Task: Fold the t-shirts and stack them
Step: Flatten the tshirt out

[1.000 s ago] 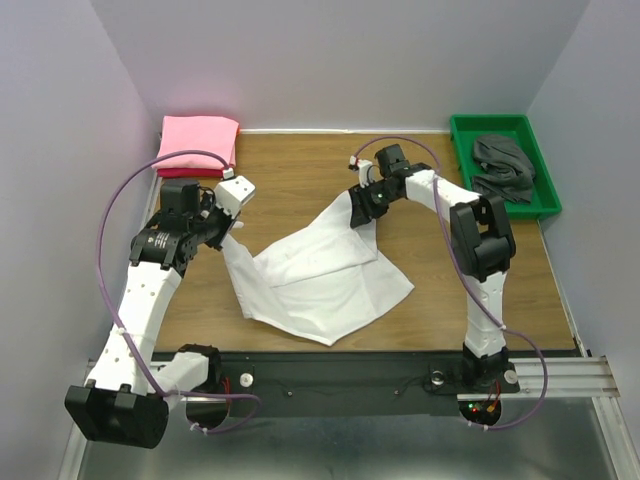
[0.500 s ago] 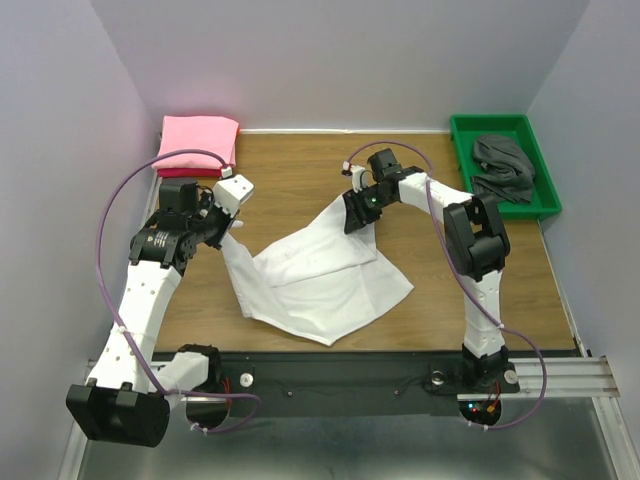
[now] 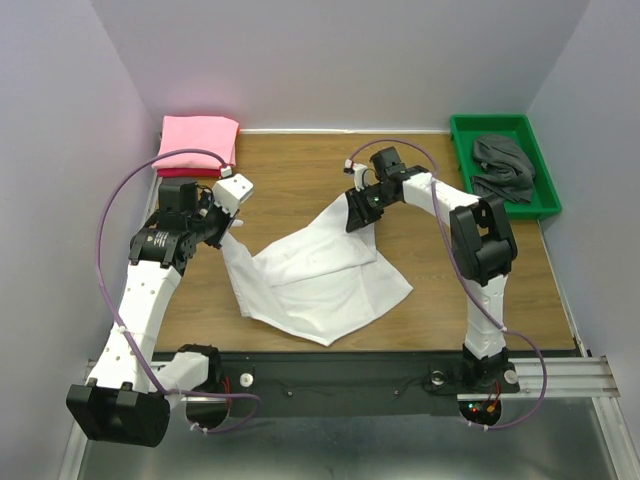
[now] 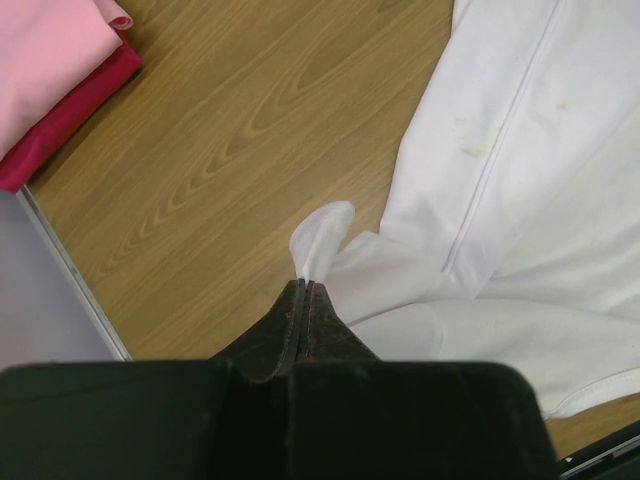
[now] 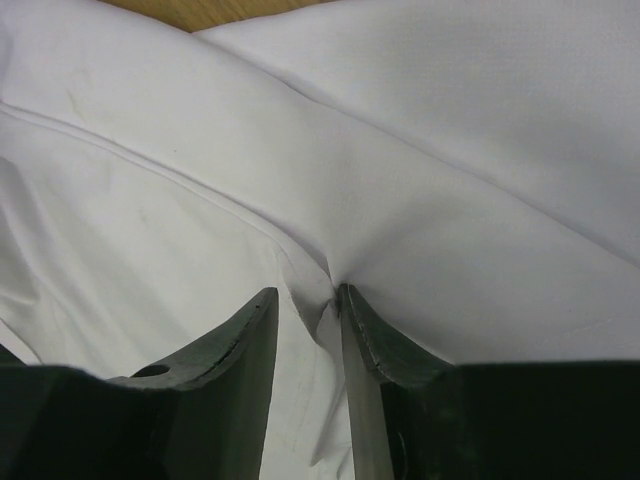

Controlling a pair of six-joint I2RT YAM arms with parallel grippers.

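Lying on wood tabletop (image 3: 300, 170): white t-shirt (image 3: 320, 280); pale walls (image 3: 340, 60) on 3 sides.

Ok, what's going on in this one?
The left arm is gripping a white t-shirt spread loosely on the table. The left gripper pinches a corner on its left side, and the right gripper is part open around a fold at its far edge. Folded pink shirts sit in the far-left corner; a grey shirt lies in the green tray.

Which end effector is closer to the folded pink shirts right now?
Left. The left end effector pinches the white t-shirt just near-side of the folded pink shirts; the right end effector is part open at it, well off to their right.
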